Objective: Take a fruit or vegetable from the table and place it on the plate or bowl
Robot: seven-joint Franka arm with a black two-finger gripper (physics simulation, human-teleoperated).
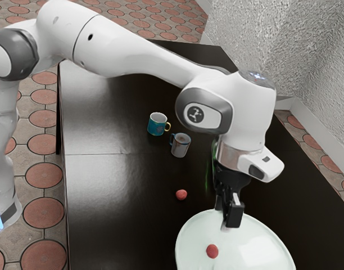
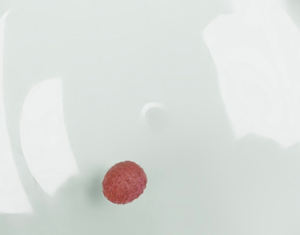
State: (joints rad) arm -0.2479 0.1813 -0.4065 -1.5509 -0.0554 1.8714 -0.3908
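Note:
A small red bumpy fruit (image 1: 212,251) lies on the pale green plate (image 1: 262,236) at the table's near right corner. In the wrist view the same fruit (image 2: 124,182) rests on the plate's glossy surface (image 2: 213,186), near its centre mark. My gripper (image 1: 230,218) hangs just above the plate's far rim, up and to the exterior view's right of the fruit. It is open, with nothing between its fingers. A second red fruit (image 1: 182,194) sits on the dark table, left of the plate.
A teal mug (image 1: 157,124) and a grey mug (image 1: 180,144) stand mid-table behind the loose fruit. The dark table (image 1: 104,185) ends at a tiled floor on the exterior view's left. A textured wall rises at the upper right.

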